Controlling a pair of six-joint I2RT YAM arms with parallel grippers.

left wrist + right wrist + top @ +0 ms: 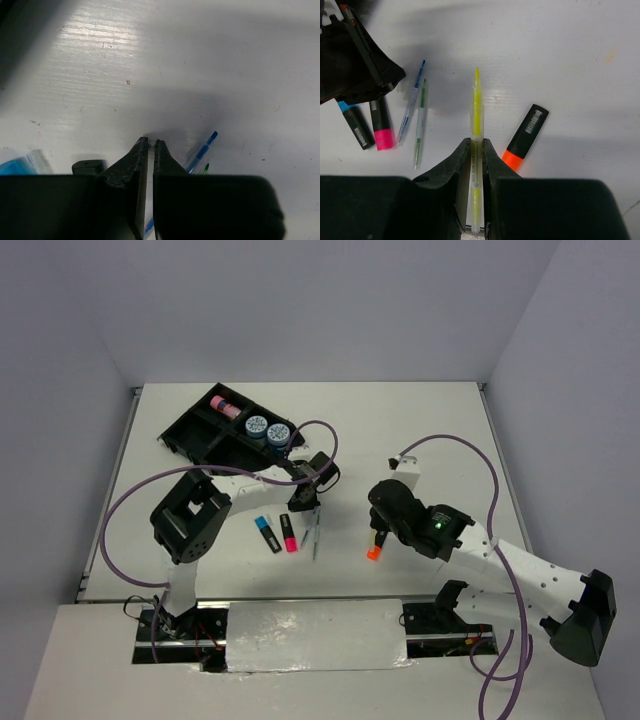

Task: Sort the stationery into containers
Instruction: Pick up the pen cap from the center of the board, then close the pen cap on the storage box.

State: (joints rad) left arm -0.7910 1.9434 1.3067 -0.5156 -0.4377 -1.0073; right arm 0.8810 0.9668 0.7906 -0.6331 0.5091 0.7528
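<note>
The right tool (476,143) is clamping a thin yellow plastic pen (476,95) lengthwise, well above the white worktop (570,60) and just left of the orange, black-capped highlighter (526,134). The step in hand is looking like the pick-up. Next, the pen is needing to travel far and left to the flat black four-compartment plastic tray (195,430), well apart, skirting the left arm. The left tool (150,145) is showing only a slit between its jaws; whether it is gripping anything, I cannot tell.
</note>
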